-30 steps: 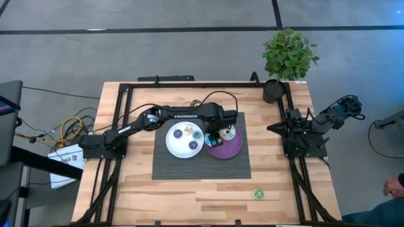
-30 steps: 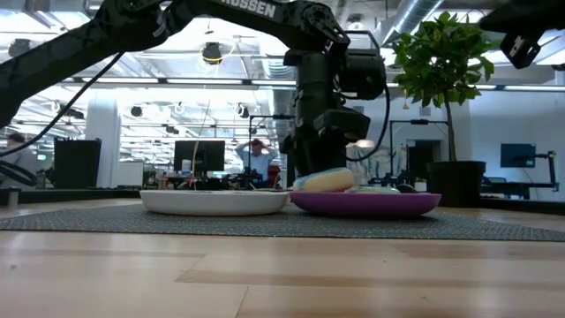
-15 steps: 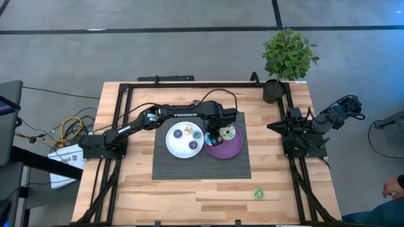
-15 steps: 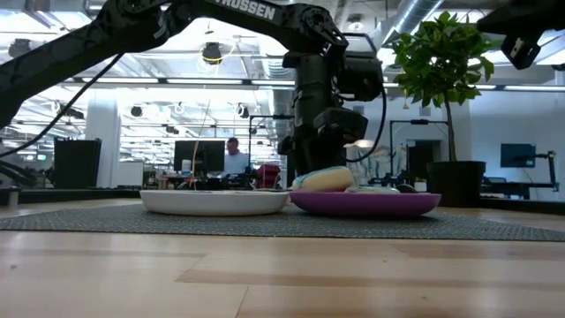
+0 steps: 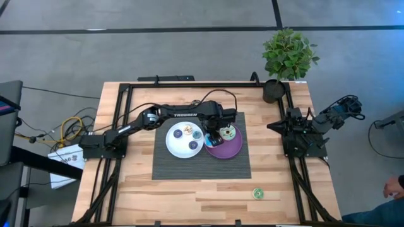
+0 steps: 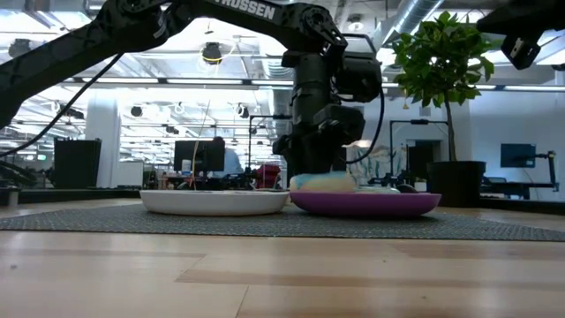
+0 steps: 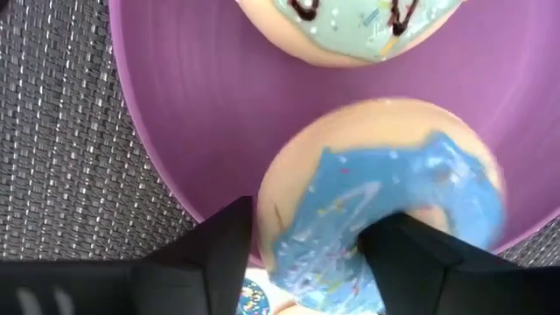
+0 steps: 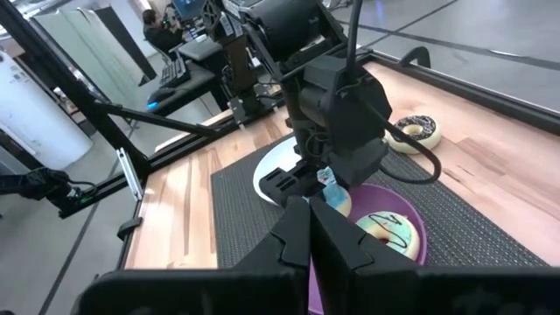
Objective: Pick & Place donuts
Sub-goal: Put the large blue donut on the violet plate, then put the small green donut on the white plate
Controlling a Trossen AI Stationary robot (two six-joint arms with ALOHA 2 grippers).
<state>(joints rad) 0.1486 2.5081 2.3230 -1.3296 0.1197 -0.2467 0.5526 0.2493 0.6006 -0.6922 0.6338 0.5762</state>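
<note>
We see the left gripper low over the purple plate, its fingers releasing the blue donut. That donut is tan with blue sprinkled icing. The right gripper is pressed together.

You count eight donuts: four on white plate, two on purple plate, two loose on tabletop. Purple-plate pair: one blue donut, one mint donut. Loose pair: one green donut, one chocolate donut. Plates: two. Mat: one. Potted plant: one.
</note>
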